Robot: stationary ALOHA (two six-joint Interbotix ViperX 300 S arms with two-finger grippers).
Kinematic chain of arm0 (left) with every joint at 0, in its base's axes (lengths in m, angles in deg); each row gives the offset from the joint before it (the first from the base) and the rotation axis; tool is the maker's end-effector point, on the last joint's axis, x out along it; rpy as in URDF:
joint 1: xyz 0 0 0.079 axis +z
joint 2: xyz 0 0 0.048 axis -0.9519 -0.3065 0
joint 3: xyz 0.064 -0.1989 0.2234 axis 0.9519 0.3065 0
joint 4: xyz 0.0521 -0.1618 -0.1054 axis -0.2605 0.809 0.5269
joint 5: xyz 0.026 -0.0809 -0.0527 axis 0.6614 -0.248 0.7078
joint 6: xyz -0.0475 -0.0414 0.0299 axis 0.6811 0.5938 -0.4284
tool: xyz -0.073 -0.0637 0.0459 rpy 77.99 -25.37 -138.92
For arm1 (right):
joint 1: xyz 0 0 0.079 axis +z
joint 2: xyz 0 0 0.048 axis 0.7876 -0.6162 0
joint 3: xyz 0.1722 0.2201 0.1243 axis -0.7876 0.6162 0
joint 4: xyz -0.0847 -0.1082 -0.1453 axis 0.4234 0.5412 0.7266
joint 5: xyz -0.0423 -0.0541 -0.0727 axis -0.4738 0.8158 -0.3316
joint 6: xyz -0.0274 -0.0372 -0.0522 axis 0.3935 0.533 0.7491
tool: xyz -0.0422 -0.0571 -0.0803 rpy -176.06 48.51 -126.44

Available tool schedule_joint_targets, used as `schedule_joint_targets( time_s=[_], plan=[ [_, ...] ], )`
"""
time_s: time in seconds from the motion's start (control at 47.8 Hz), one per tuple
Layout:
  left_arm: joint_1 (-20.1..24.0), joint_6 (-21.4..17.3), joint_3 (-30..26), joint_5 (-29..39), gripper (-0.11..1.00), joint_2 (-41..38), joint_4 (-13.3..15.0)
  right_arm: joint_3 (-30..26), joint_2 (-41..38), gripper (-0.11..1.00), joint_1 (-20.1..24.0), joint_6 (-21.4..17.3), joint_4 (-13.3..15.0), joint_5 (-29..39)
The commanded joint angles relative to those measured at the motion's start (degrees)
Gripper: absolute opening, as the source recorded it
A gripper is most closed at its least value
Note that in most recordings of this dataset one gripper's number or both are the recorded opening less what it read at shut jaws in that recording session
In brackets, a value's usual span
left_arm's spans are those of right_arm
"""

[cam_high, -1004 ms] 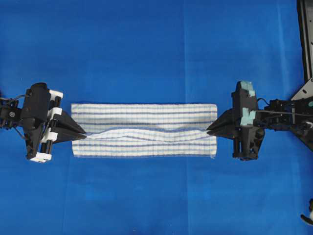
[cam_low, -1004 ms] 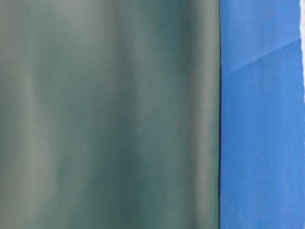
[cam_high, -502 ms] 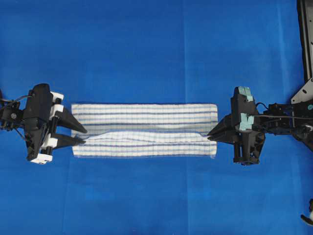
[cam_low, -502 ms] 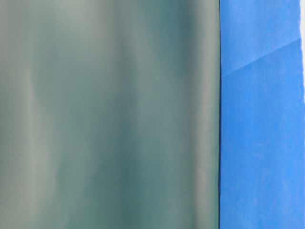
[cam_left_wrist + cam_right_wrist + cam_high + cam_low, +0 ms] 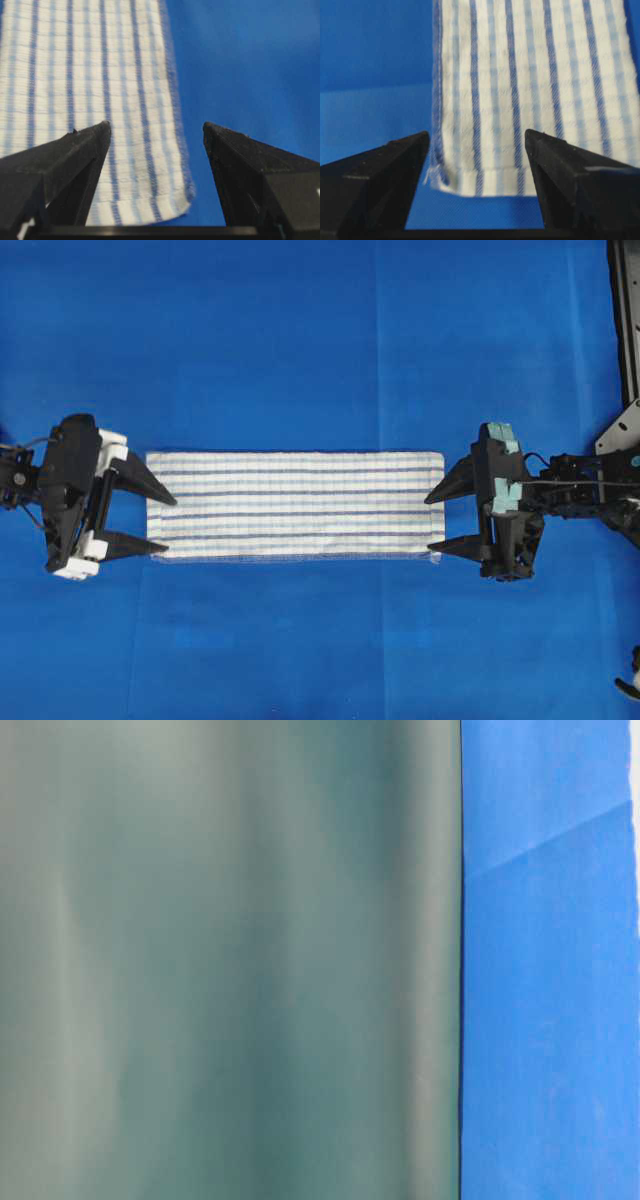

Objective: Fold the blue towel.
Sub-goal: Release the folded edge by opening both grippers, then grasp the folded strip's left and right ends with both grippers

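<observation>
Blue towel (image 5: 295,505), white with blue stripes, long folded rectangle, lying flat, centred

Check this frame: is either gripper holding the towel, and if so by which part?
Nothing is held. The left gripper and right gripper both stand open at the short ends of the blue towel, which lies flat.
</observation>
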State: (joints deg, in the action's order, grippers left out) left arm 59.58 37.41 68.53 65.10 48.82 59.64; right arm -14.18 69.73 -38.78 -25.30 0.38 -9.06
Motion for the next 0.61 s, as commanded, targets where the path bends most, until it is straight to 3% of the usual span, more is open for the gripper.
schedule_joint_targets(
  time_s=[0.0, 0.272, 0.586],
  plan=[
    [2.02, -0.26, -1.32, 0.88, 0.67, 2.55, -0.18, -0.44, 1.93, 0.82, -2.20, 0.70, 0.18, -0.62],
    [7.56, -3.60, -4.22, 10.28, 0.67, 8.09, -0.26, -0.18, 6.77, 0.82, -10.63, 5.80, 0.18, 0.18],
    [13.01, -6.24, -5.36, 12.04, 0.67, 2.46, -0.35, -0.62, 2.37, 0.82, -15.21, 6.94, 0.18, 0.09]
  ],
)
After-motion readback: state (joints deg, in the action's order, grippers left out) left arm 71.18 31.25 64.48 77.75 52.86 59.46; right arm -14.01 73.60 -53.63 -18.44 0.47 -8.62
